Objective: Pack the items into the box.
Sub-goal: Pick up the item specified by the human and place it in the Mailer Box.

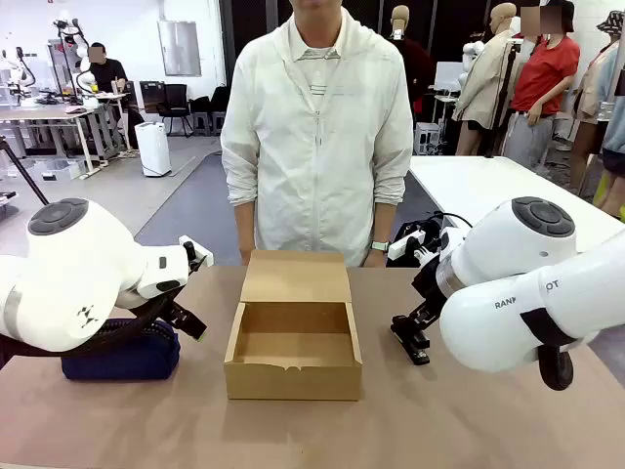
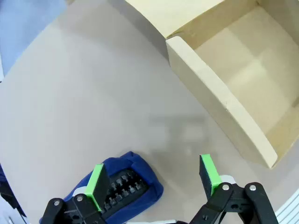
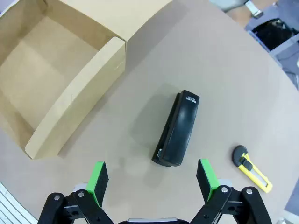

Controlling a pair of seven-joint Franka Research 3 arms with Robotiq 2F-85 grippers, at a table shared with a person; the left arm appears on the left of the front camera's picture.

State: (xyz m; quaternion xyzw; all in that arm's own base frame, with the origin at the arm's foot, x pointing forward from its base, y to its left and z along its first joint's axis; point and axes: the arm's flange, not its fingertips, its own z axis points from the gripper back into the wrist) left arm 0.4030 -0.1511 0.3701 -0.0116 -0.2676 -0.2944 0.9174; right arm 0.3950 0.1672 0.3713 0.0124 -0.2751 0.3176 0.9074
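The brown cardboard box [image 1: 293, 376] stands open in the middle of the table, its flap lid folded back toward the person, and nothing lies in it. The navy blue pouch [image 1: 122, 357] lies left of the box. My left gripper [image 2: 154, 179] hovers open above the pouch's [image 2: 140, 175] end, one pad over it and the other over bare table. The black oblong gadget [image 3: 180, 128] lies right of the box wall [image 3: 77, 100]. My right gripper [image 3: 152, 179] hangs open above and just short of the gadget, touching nothing.
A yellow-and-black utility knife [image 3: 252, 168] lies on the table beyond the gadget, away from the box. A person in a white jacket [image 1: 317, 147] stands at the far edge behind the box. The table in front of the box is bare.
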